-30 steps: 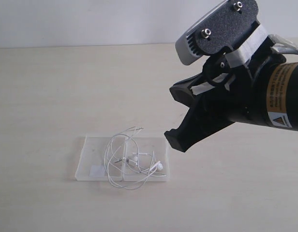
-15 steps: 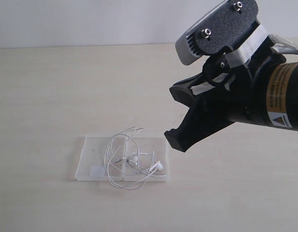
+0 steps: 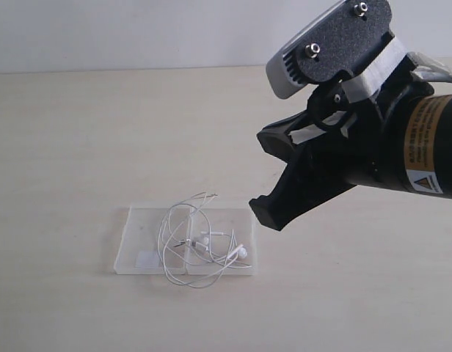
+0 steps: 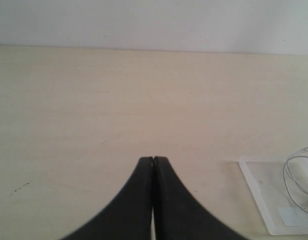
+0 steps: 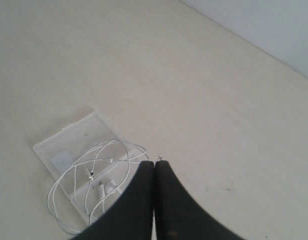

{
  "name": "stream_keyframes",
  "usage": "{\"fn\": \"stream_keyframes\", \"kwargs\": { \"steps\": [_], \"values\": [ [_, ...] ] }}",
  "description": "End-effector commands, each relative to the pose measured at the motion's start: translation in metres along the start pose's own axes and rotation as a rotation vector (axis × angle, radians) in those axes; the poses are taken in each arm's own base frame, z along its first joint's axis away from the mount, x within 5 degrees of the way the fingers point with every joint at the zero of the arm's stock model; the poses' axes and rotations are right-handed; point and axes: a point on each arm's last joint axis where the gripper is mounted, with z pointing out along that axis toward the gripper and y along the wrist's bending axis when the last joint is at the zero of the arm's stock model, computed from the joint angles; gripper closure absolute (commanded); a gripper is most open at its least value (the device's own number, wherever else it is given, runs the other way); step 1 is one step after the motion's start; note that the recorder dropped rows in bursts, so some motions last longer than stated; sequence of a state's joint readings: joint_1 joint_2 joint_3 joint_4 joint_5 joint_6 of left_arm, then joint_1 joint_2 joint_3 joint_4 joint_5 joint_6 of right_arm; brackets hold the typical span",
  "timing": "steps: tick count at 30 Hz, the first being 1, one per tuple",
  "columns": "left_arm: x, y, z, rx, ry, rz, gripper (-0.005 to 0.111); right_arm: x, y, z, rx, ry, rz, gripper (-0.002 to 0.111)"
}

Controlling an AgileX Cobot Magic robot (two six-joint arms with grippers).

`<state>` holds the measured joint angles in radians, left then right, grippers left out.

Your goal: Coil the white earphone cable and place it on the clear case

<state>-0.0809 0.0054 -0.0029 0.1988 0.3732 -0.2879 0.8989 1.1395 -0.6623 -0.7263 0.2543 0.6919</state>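
Observation:
The white earphone cable [image 3: 193, 242] lies in loose loops on the clear case [image 3: 138, 235], which rests flat on the table with a small white patch [image 3: 146, 259] in its left half. Some loops spill over the case's near edge. My right gripper [image 3: 264, 213] hangs shut and empty above the table just right of the case. The right wrist view shows the cable [image 5: 89, 172] and case [image 5: 64, 142] beside the shut right gripper [image 5: 154, 164]. In the left wrist view, my left gripper [image 4: 153, 159] is shut and empty, with the case's corner [image 4: 256, 182] off to one side.
The pale wooden table [image 3: 79, 147] spreads around the case, and a white wall [image 3: 138, 29] rises behind its far edge. The right arm's black body with its wrist camera [image 3: 336, 44] fills the upper right of the exterior view.

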Motion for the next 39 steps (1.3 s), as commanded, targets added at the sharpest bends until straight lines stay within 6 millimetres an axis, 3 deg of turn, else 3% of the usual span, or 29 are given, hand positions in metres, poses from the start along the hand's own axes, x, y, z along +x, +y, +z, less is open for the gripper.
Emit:
{"fn": "stream_keyframes", "kwargs": {
  "steps": [1,5,8,13,18,23,30,39],
  "values": [
    [0.000,0.000,0.000,0.004,-0.013,-0.004,0.107,-0.002,-0.001,-0.002,-0.007,-0.024,-0.002,0.108],
    [0.000,0.000,0.000,0.004,-0.013,-0.004,0.107,-0.002,-0.013,-0.016,0.030,-0.071,0.030,0.108],
    [0.000,0.000,0.000,0.004,-0.013,-0.004,0.107,0.004,-0.034,-0.040,0.082,-0.183,0.153,0.108],
    [0.000,0.000,0.000,0.004,-0.013,-0.004,0.107,0.038,-0.063,-0.094,0.277,-0.362,0.289,0.108],
    [0.000,0.000,0.000,0.004,-0.013,-0.004,0.107,0.082,-0.064,-0.132,0.484,-0.469,0.342,0.108],
    [0.000,0.000,0.000,0.004,-0.013,-0.004,0.107,0.115,-0.060,-0.144,0.639,-0.501,0.380,0.108],
    [0.000,0.000,0.000,0.004,-0.013,-0.004,0.107,0.151,-0.059,-0.141,0.780,-0.398,0.441,0.108],
    [0.000,0.000,0.000,0.004,-0.013,-0.004,0.107,0.179,-0.057,-0.131,0.830,-0.345,0.475,0.108]
  ]
}}
